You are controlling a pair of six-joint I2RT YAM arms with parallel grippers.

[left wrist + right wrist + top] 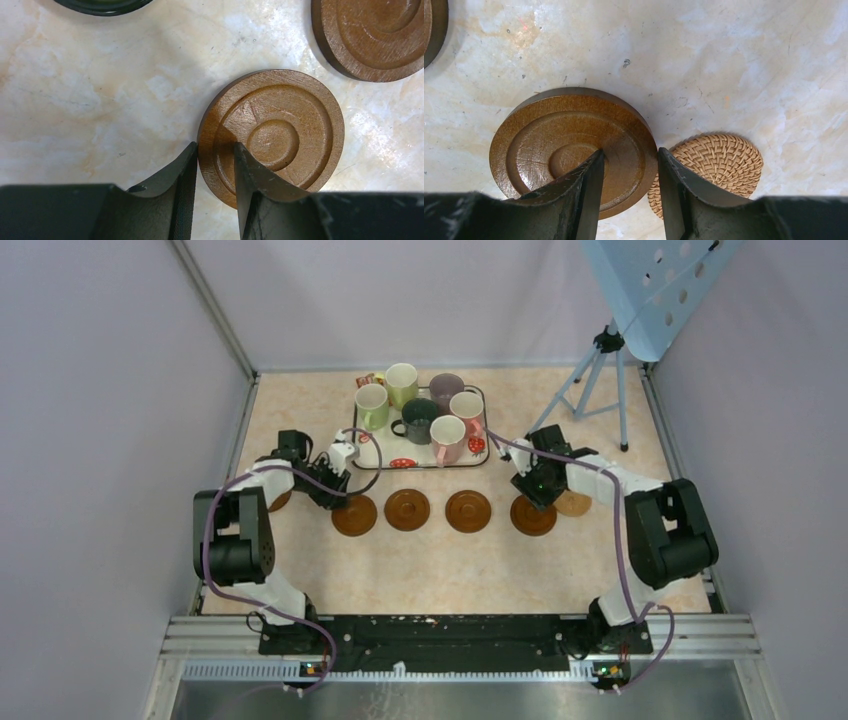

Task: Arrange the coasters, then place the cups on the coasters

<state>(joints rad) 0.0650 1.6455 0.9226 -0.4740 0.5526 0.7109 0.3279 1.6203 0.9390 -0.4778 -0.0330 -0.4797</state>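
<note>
L claw (215,145): jaws part-way spread, not pressed together. They straddle the edge of a wooden coaster (280,135), w/ one finger just outside its rim, touching it, and the other over its top. The coaster lies flat on the table (100,90), so I judge this is a nudge, not a lift. A real pinch I cannot confirm. A second coaster (375,35) lies near, apart.

R claw (630,150): also part-way spread, shifting a dark wooden coaster by its rim. One finger is over that coaster (569,145). The other is over the edge of the tan woven coaster (719,160), which touches the dark one.

In the overhead view, four dark coasters (407,509) make a row w/ fairly even gaps. The tan one crowds the R end, and a sixth coaster (280,502) is half hidden under the L arm (240,530). So the arranging looks approx. done in the middle, but both ends need spacing. All six cups (420,418) stand on the tray (422,460) behind the row. No cup is on a coaster, i.e. the second half is not begun.
</note>
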